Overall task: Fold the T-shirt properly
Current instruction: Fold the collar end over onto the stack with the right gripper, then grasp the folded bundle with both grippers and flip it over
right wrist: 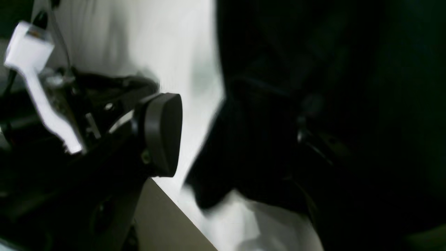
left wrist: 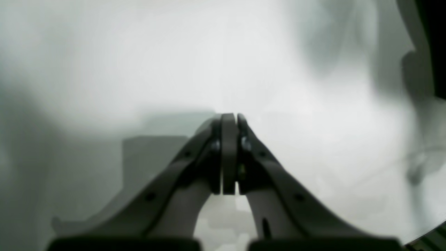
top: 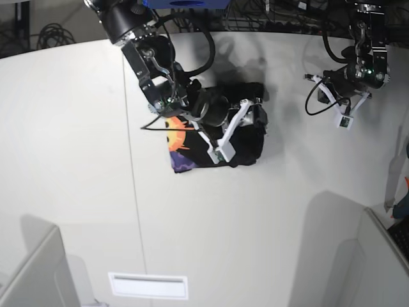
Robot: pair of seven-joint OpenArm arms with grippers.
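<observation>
1. The white worktop (top: pixel 268 211) carried the T-shirt (top: pixel 246 152), folded compactly near its middle.
2. The right gripper (right wrist: pixel 223 136) gaped over it.
3. The left gripper (left wrist: pixel 230 120) sat pressed together, empty, toward the far right corner.

My base view looks straight down on the table (top: pixel 77 128); my wrist views sit close behind each gripper, sharing that white surface.
</observation>
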